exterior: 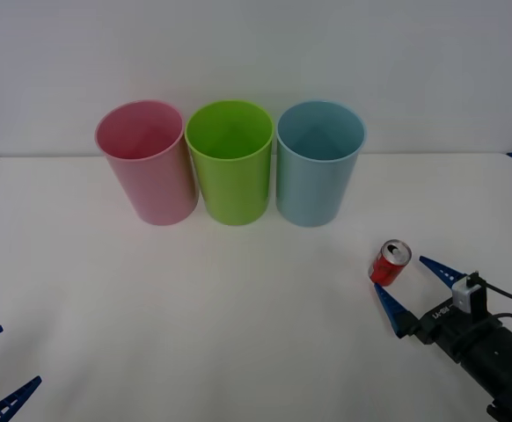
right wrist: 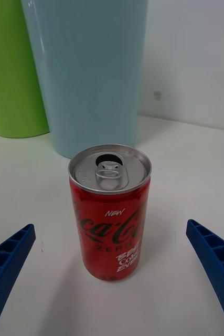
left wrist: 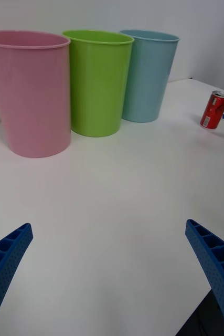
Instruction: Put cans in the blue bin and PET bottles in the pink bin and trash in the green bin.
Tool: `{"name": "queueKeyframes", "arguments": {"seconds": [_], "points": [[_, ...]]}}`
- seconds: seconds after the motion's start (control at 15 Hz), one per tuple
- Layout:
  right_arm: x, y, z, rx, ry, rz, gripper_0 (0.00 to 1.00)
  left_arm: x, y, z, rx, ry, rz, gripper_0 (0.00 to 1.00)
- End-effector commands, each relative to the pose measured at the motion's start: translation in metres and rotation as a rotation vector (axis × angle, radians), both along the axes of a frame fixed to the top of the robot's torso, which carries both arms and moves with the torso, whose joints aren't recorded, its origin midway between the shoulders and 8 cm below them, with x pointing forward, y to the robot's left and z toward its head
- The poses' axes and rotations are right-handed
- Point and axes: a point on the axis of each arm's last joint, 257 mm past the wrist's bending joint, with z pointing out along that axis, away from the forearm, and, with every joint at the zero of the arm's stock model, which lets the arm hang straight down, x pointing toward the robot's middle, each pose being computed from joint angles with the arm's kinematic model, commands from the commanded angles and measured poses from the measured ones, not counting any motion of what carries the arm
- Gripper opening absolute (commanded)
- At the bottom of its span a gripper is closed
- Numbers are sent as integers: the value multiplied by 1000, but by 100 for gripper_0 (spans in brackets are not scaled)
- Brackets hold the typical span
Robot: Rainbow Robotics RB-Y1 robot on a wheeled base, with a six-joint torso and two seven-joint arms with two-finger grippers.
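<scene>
Item record, white table (exterior: 194, 308). Cut off or hard to read: the left gripper (exterior: 1, 365) enters at the near left corner with just its two blue finger ends in frame, its arm out of frame; the right arm is cropped at the near right corner; the bin bottoms cannot be seen into from the front camera, and in the right wrist camera the blue and green bins are cropped below the rim. Can (right wrist: 110, 210): one small red drink can, upright, silver top with pull-tab and an open mouth, white lettering on the side; it stands on the table's right side, nearer the robot than the blue bin (exterior: 319, 163) and well apart from it. Bins: pink bin (exterior: 146, 163), green bin (exterior: 230, 163) and blue bin in a row at the far side, upright, left to right, close together, tall and slightly tapered with round rims. Right gripper (exterior: 405, 290): released, blue ribbed fingers (right wrist: 7, 262) spread wide, one on each side of the can, neither touching it; the can sits between the finger ends, roughly centred in the gap. Left gripper: released, fingers wide apart over bare table, well apart from the can and the bins.
</scene>
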Motion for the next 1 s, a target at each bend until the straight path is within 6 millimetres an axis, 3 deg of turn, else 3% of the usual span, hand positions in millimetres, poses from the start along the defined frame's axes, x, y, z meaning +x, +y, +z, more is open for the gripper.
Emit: {"name": "queueKeyframes", "arguments": {"seconds": [0.07, 1.0], "points": [[7, 5, 1, 4, 3, -6, 100, 0, 0, 0, 0, 0, 0, 100], [33, 20, -2, 12, 29, -58, 100, 0, 0, 0, 0, 0, 0, 100]]}}
